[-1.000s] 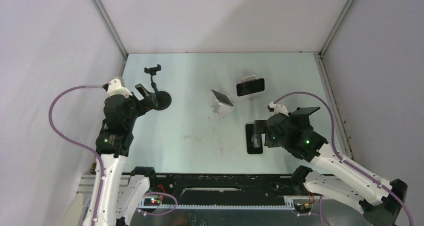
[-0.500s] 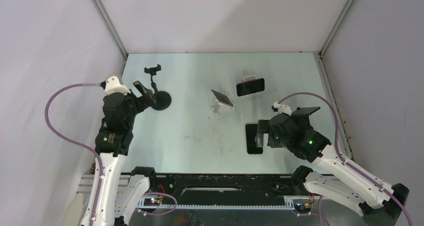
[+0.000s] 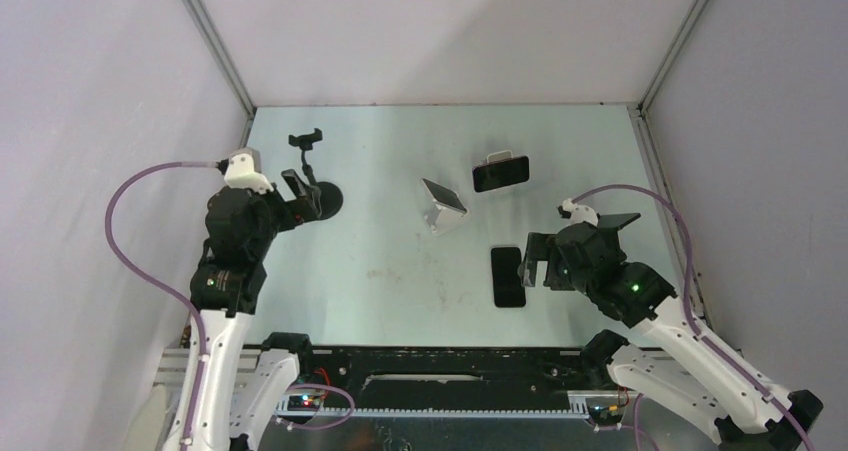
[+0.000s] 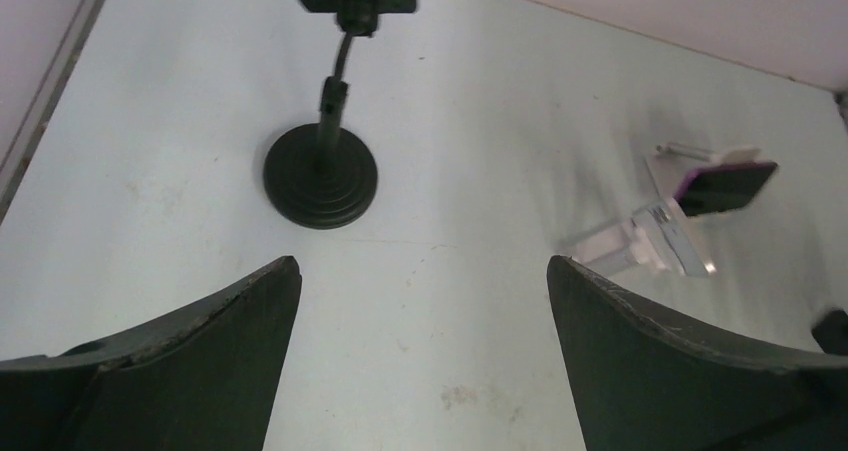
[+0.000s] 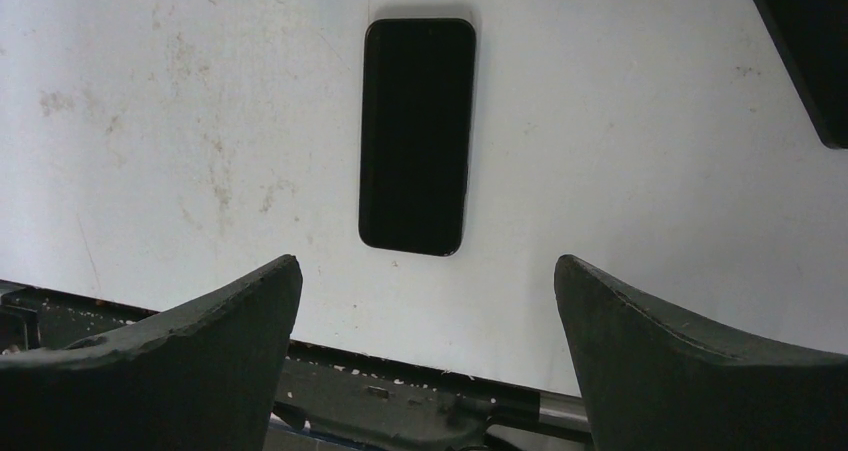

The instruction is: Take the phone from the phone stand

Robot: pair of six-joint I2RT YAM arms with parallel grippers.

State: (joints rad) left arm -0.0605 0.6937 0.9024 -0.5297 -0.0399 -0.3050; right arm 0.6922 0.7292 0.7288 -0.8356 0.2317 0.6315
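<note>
Showing the top external view: the left gripper (image 3: 303,193) hangs with its fingers spread and nothing between them, just beside the round foot of the black clamp stand (image 3: 318,199). The right gripper (image 3: 528,261) is likewise spread wide and holds nothing. The phone (image 3: 508,276) lies flat on the table (image 3: 380,261) just ahead of its fingertips, apart from them. Farther beyond those fingertips are a silver stand (image 3: 443,206) and a second phone (image 3: 500,173) propped on a white stand (image 3: 497,157).

Left wrist view: the fingers (image 4: 200,361) fill the lower corners, wide apart. Beyond the finger at the view's left, the black clamp stand (image 4: 320,176) rises upright from its disc foot. Beyond the other finger sit the silver stand (image 4: 655,241) and, just behind it, the second phone (image 4: 725,186), leaning on the white stand (image 4: 700,154).

Right wrist view: the fingers (image 5: 690,361) are spread wide. The phone (image 5: 417,136) lies beyond their tips, centred on the gap, dark face up, touching neither finger. A dark object (image 5: 805,51) is cut off at the upper corner; what it is cannot be told.
</note>
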